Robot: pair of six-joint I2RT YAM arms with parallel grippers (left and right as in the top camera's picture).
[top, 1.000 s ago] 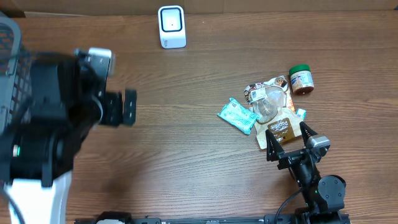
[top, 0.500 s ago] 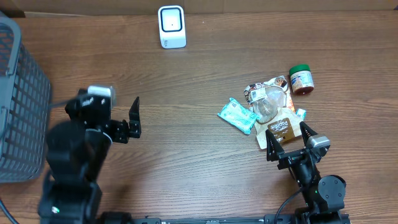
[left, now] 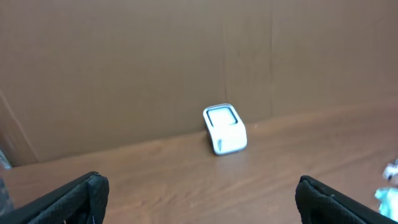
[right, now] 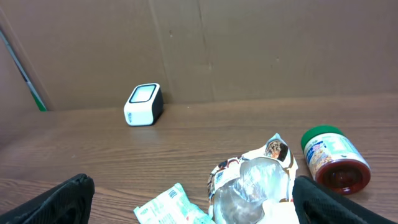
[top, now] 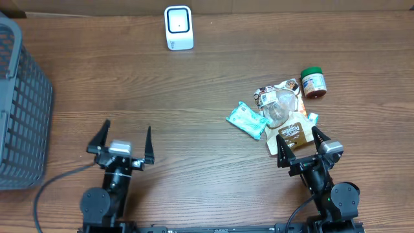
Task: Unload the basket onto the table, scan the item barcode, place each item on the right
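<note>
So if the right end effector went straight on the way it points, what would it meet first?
The right end effector would probably meet the cardboard backdrop first, though its height above the brown snack pouch is unclear.

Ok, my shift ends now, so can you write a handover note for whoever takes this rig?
Left end effector: open, empty, near the table's front edge.
Right end effector: open, empty, by the item pile.
White box-shaped scanner at the far edge; grey mesh basket far left; teal packet, brown pouch, green-lidded jar grouped right.
Done: nothing held yet.
Left: grasp one item, show its barcode to the scanner.
</note>
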